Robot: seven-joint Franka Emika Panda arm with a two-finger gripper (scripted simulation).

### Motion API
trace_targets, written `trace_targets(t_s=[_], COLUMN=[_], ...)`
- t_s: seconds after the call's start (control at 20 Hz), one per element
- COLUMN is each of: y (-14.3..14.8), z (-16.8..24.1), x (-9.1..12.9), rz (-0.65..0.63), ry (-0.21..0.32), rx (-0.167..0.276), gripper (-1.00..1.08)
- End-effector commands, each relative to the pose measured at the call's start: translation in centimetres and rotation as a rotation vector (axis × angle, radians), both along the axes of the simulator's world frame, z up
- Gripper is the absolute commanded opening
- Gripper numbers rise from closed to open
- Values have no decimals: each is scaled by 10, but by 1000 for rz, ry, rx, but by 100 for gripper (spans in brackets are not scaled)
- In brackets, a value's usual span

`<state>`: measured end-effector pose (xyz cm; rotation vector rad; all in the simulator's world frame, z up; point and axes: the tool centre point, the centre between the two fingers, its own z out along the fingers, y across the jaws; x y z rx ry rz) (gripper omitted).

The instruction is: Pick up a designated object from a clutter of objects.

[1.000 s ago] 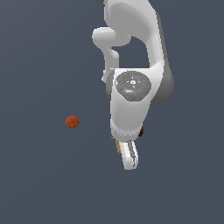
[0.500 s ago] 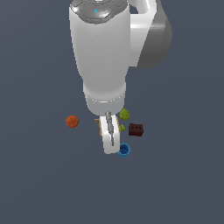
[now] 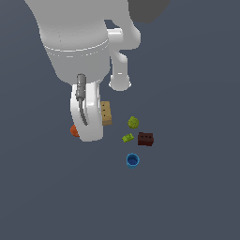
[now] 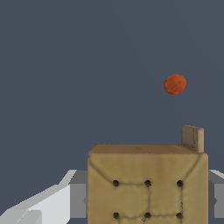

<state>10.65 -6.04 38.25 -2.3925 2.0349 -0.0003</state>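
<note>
A plain dark grey table (image 3: 197,197) fills the background, and no writing or label is readable on anything. Nearest in the wrist view, the tan square block (image 4: 148,186) with dark dots sits pinched between the jaws of the gripper (image 4: 146,199), with the orange-red ball (image 4: 175,84) beyond it. In the exterior view the block (image 3: 106,113) is beside the arm's white end, apart from the olive-green ball (image 3: 133,123), lime-green brick (image 3: 128,138), dark brown block (image 3: 145,138) and blue cup (image 3: 132,160).

Two balls, one orange-red (image 3: 74,131) and one olive-green (image 3: 133,123); one tan square block (image 3: 106,113); one dark brown block (image 3: 145,138); one lime-green brick (image 3: 128,138); one blue cup (image 3: 132,160).
</note>
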Motion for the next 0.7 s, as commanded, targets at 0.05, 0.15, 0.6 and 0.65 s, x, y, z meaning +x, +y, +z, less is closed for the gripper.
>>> trace_targets(t_s=[0.05,0.15,0.6,0.65], y=[-9,-13,-17,-17], z=[19,26,34,34], x=[-1,-1,0,0], rz=[1,1,2,2], ry=[1,1,1,1], rx=[0,0,-1,-1], gripper=[-100,-100,-100,-100])
